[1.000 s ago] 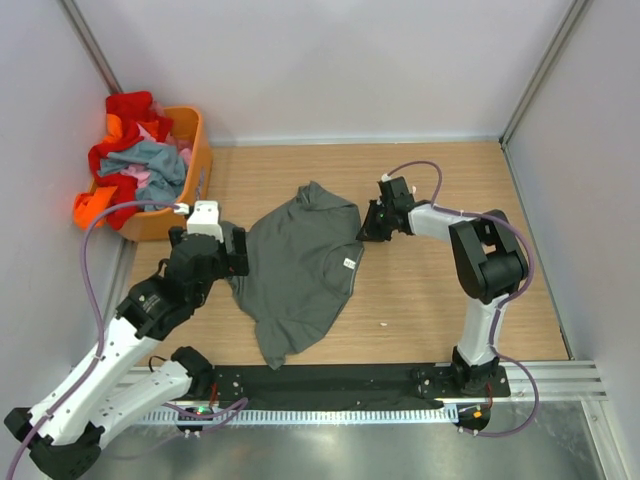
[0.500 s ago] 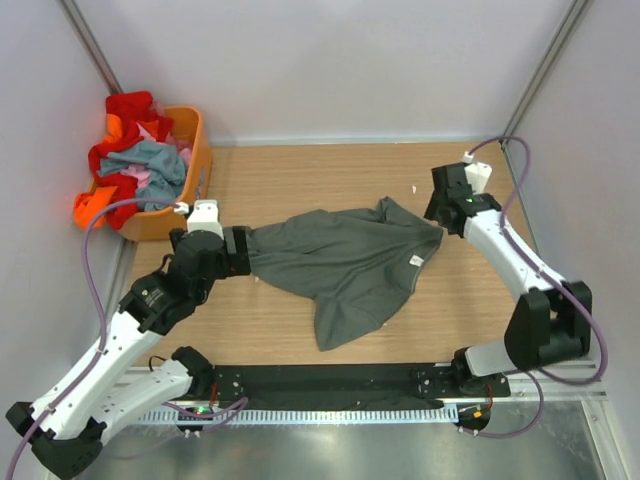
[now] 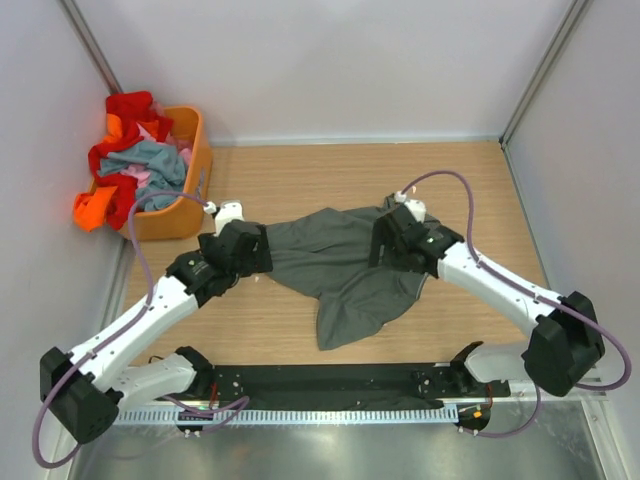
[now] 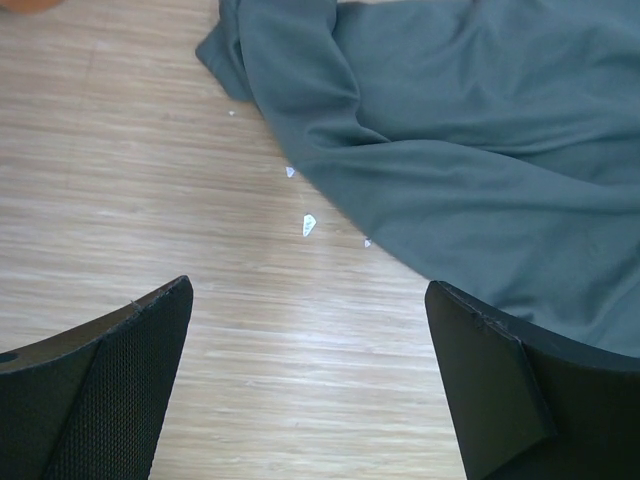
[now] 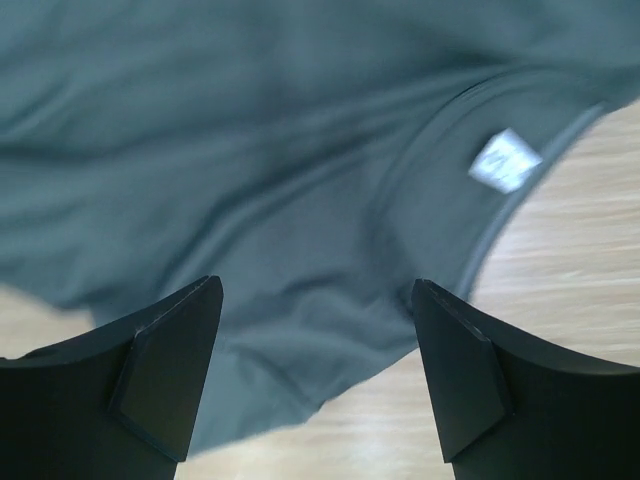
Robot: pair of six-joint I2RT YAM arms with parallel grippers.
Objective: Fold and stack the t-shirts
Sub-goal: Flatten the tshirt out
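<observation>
The wooden table (image 3: 300, 180) carries one garment to work on. The dark grey t-shirt (image 3: 345, 270) lies across its middle, between my two arms. I judge it sits there so that each arm can reach one side of it.

The shirt is not flat. It stretches in a band from left to right, and one loose part trails toward the near edge. Long soft creases run along it, so I reckon it needs smoothing before any fold.

The orange basket (image 3: 196, 185) stands at the far left corner against the wall. The other t-shirts (image 3: 135, 160) are heaped in it in red, orange, pink and blue-grey, some spilling over the rim. They look parked there out of the way, to be dealt with after this one.

The left gripper (image 4: 308, 320) hangs over bare wood just beside the shirt's left edge, its jaws wide apart and holding nothing. The right gripper (image 5: 315, 310) hovers above the cloth near the neckline (image 5: 440, 170), its jaws also apart with nothing between them (that view is slightly blurred).

A small white label (image 5: 503, 160) shows inside the neckline. A few tiny white flecks (image 4: 308, 226) lie on the wood by the left hem.
</observation>
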